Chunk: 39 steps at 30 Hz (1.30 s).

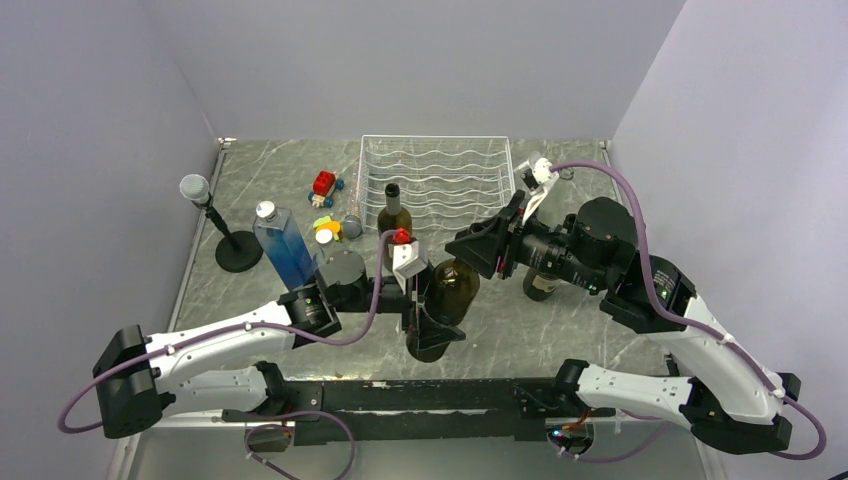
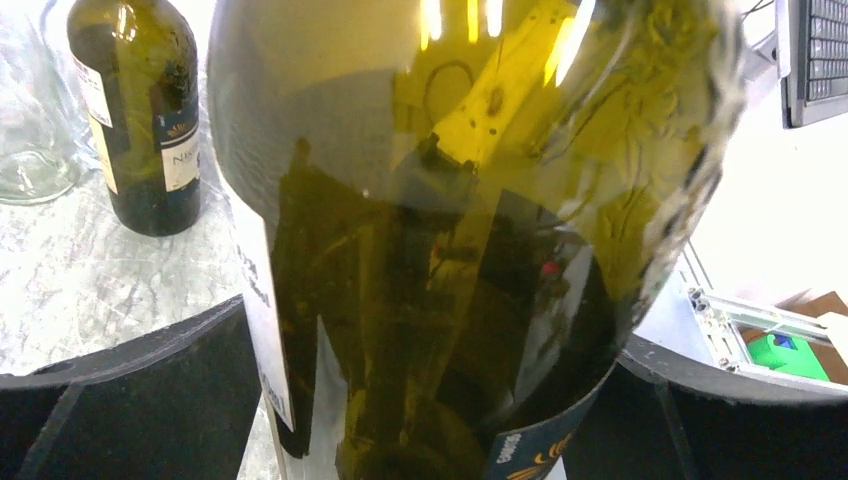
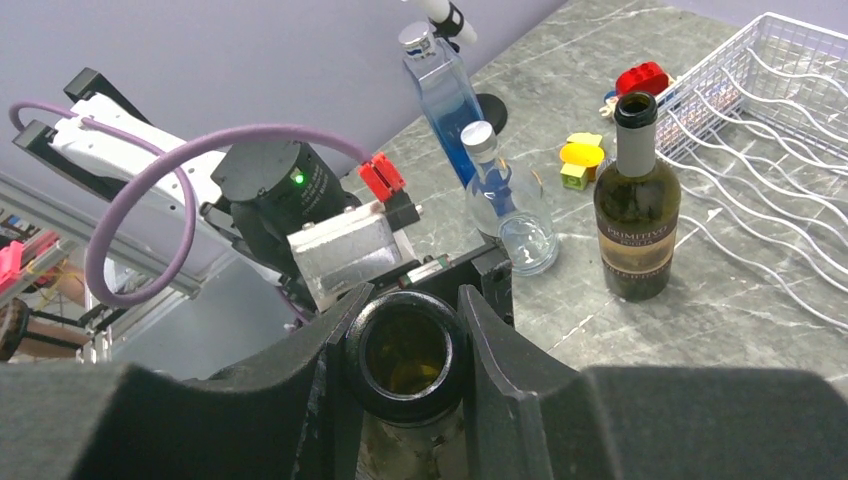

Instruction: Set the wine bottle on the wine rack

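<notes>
Now the wine bottle hangs roughly upright above the desk's near middle, its neck clamped in the right fingers. The left fingers flank its body, spread wide; I cannot tell whether they press it. The wine rack lies straight beyond, its grooves running near-to-far.

Two wine bottles, perhaps a third mostly hidden at right; one blue bottle, one clear bottle, one rack, one microphone, one red toy, one yellow toy, two arms
</notes>
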Each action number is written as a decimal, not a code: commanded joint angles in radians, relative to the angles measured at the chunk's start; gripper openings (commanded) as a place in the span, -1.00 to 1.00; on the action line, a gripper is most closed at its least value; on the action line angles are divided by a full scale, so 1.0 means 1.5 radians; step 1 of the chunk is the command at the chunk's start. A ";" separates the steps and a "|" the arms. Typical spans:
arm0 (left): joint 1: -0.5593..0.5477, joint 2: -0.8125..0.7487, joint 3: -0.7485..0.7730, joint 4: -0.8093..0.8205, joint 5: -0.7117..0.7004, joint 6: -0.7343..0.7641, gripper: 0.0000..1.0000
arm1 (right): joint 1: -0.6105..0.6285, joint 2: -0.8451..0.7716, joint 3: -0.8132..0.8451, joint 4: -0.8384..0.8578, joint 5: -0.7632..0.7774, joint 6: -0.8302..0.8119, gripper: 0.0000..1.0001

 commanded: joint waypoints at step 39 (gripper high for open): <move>-0.083 -0.084 0.181 -0.537 -0.282 0.478 -0.98 | 0.005 0.108 0.239 -0.359 0.024 -0.098 0.66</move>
